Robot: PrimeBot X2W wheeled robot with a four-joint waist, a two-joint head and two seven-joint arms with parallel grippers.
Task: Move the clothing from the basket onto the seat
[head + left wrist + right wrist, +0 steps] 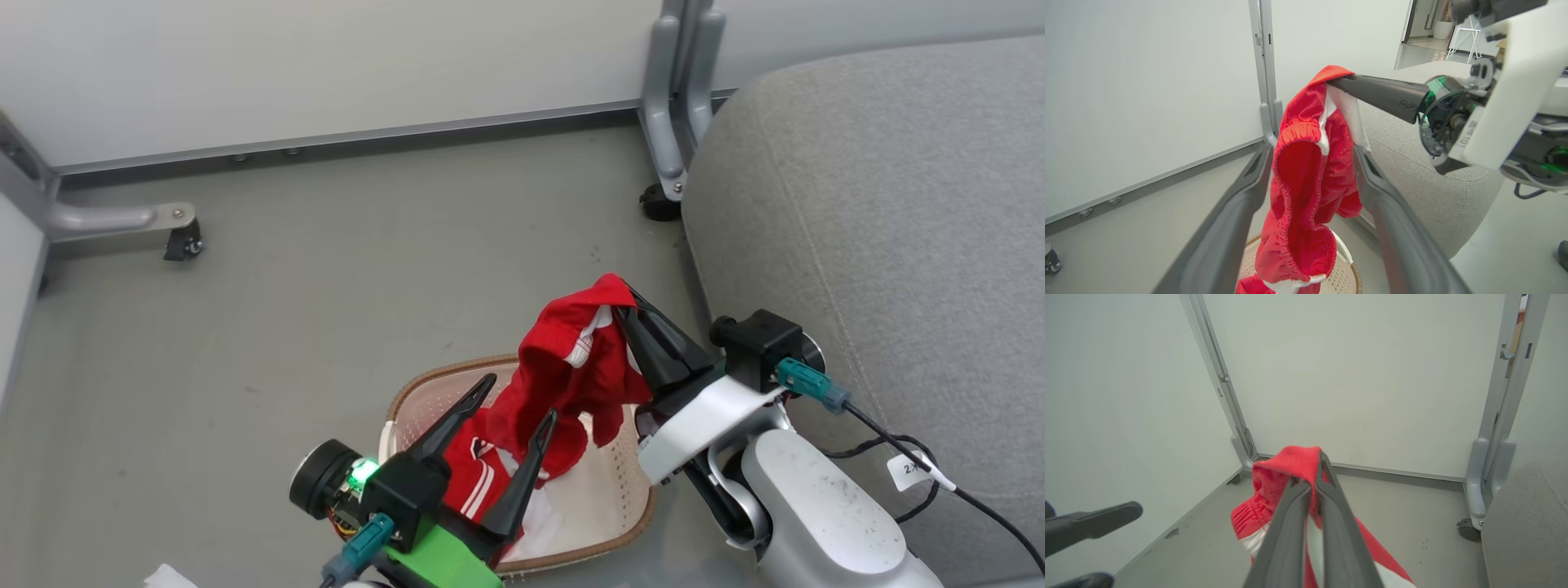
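Two soft red garments with white trim are in play, and you have one of them lifted. Your right tool, just right of centre in the head view, is clenched on the top fold of the red garment with a white inner band, pinching it between the fingertips. From the pinch the cloth hangs down toward 7 o'clock. Its lower end droops over the small cream-white perforated plastic basket with a brown rim, and you cannot tell whether it touches what lies beneath.

The basket sits on the grey floor at 6 o'clock in the head view. Inside it, bunched toward the basket's 8 o'clock side, lies the second red garment with white stripes.

Your left tool is released. Its two dark fingers are spread wide above the basket, one on either side of the hanging cloth, gripping nothing.

The large light grey fabric seat takes up the 3 o'clock side, just beside the basket. At its 11 o'clock corner stands a grey metal frame leg on a black caster, against a pale wall panel.
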